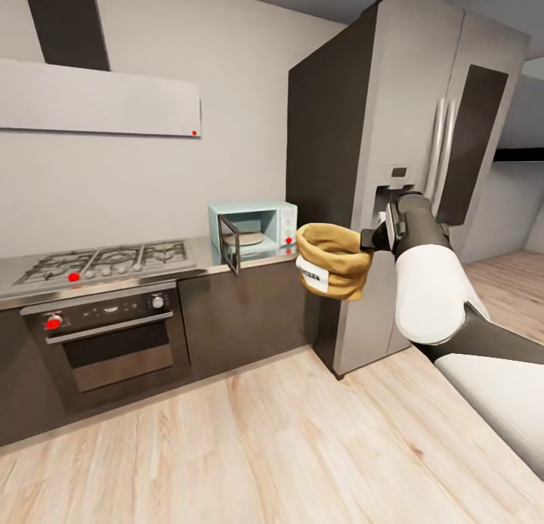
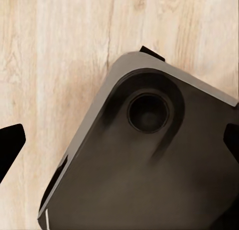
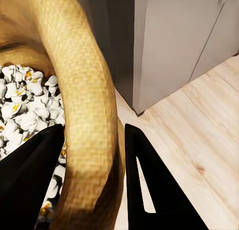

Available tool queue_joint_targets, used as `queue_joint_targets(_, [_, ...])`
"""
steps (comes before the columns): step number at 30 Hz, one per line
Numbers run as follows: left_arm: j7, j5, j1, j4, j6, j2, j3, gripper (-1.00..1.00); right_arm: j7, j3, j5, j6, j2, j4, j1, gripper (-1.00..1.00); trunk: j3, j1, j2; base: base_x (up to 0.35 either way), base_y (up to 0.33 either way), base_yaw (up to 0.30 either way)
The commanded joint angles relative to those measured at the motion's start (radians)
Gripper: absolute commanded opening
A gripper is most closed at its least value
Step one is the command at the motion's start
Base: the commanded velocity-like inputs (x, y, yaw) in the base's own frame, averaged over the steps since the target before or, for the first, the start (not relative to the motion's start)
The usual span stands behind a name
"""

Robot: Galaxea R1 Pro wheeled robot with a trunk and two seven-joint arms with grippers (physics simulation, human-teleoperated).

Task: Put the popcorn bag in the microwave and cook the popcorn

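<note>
Right of centre in the head view, the squat tan-brown popcorn bag (image 1: pixel 332 261) is held in the air by its rolled rim, pinched between the right gripper's (image 3: pixel 94 165) black fingers (image 3: pixel 149 185); white popped popcorn (image 3: pixel 25 105) is seen inside. Left of it, the pale mint-blue microwave (image 1: pixel 257 225) is seen open on the steel countertop (image 1: pixel 198 261). The left fingers (image 2: pixel 10 150) are spread wide above the robot's dark base (image 2: pixel 149 180).

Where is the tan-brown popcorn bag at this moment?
In the head view the tan-brown popcorn bag hangs in the air right of centre, gripped at its rolled rim by the right claw, between the open mint-blue microwave and the tall grey refrigerator.
</note>
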Motion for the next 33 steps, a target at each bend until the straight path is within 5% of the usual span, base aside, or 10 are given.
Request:
queue_joint_targets(1, [0.003, -0.003, 0.0, -0.003, -0.001, -0.001, 0.003, 1.0, 0.009, -0.007, 0.009, 0.001, 0.002, -0.002, -0.001, -1.0, -0.001, 0.0, 0.0, 0.29, -0.141, 0.0])
queue_joint_targets(33, [0.005, 0.005, 0.0, -0.007, -0.009, -0.002, 0.013, 1.0, 0.005, -0.012, 0.01, 0.001, -0.002, -0.006, -0.001, -1.0, -0.001, 0.0, 0.0, 0.263, -0.128, 0.229])
